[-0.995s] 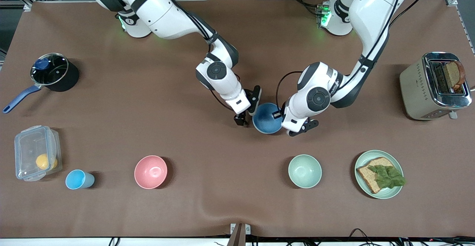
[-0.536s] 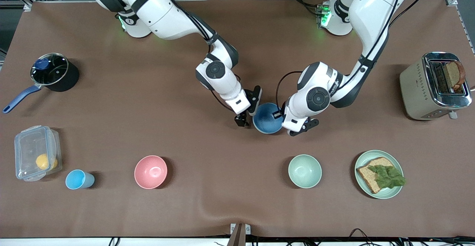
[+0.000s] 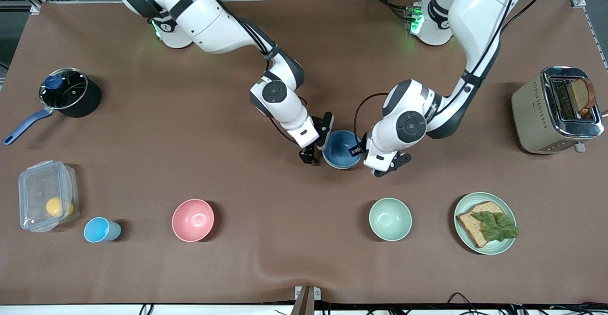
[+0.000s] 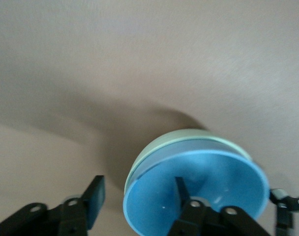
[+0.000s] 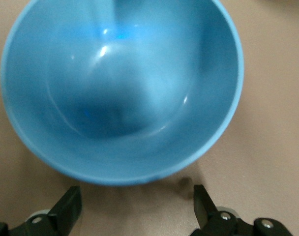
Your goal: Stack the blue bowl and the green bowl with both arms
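Note:
The blue bowl (image 3: pixel 340 150) sits mid-table, nested inside the sage-green bowl, whose rim shows just under it in the left wrist view (image 4: pixel 162 145). In the front view the green bowl is hidden beneath the blue one. My left gripper (image 3: pixel 364 156) is open at the bowl's edge toward the left arm's end. In the left wrist view (image 4: pixel 138 194) one finger is inside the blue bowl (image 4: pixel 213 182) and the other outside the rim. My right gripper (image 3: pixel 317 145) is open beside the bowl toward the right arm's end. In the right wrist view (image 5: pixel 135 197) it holds nothing and stands just short of the blue bowl (image 5: pixel 120 83).
A pale mint-green bowl (image 3: pixel 390 219), a pink bowl (image 3: pixel 193 220), a light-blue cup (image 3: pixel 100 229) and a plate with bread (image 3: pixel 485 223) lie nearer the front camera. A toaster (image 3: pixel 555 109) stands at the left arm's end, a pot (image 3: pixel 66 91) and plastic box (image 3: pixel 46 195) at the right arm's end.
Both hands have shifted only slightly around the stacked bowls. The left hand has eased a little toward the front camera. The bowls stay in place.

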